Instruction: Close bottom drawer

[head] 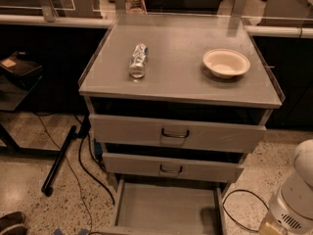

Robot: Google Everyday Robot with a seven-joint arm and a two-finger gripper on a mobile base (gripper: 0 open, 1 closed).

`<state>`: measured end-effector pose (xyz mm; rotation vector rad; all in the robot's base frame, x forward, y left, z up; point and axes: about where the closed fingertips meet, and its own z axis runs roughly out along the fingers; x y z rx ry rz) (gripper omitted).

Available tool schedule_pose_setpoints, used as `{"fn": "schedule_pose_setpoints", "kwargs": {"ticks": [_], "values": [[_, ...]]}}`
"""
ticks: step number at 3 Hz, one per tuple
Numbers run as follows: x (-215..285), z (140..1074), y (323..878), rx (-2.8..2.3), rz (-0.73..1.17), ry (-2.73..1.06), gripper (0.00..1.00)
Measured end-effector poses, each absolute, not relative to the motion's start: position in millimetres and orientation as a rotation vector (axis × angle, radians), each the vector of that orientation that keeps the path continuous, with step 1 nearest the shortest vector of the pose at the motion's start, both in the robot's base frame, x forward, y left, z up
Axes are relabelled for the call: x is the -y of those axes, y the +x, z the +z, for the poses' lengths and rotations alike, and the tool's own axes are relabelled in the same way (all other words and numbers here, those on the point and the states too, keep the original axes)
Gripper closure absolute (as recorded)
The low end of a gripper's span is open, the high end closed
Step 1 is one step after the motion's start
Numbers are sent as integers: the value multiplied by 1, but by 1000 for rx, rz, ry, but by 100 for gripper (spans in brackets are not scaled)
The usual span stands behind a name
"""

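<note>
The bottom drawer [166, 210] is pulled far out at the foot of the grey cabinet, and its plain grey tray is open to view. Its front panel and handle are cut off by the lower edge of the picture. Above it are the medium-fronted drawer [132, 164] and the tallest-fronted top drawer [127, 129], both slightly out, each with a small dark loop handle. My gripper is mostly out of view. A white rounded arm segment [294, 197] shows at the lower right, to the right of the open drawer.
On the cabinet top [181, 84] lie a plastic bottle [138, 60] on its side and a white bowl [226, 62]. A black cable [235, 214] loops on the floor at the right. A black pole [58, 161] and cords lie at the left, and a shoe [11, 222] shows at the bottom left.
</note>
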<state>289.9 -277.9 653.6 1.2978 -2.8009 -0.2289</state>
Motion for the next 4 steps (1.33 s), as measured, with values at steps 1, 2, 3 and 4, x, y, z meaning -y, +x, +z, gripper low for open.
{"fn": "schedule_pose_setpoints", "kwargs": {"ticks": [1, 2, 3, 4], "values": [[278, 654, 290, 2801, -229, 1298, 100], [272, 604, 273, 2771, -314, 1211, 100], [265, 531, 257, 2734, -390, 1098, 100], [258, 479, 253, 2703, -458, 1020, 100]]}}
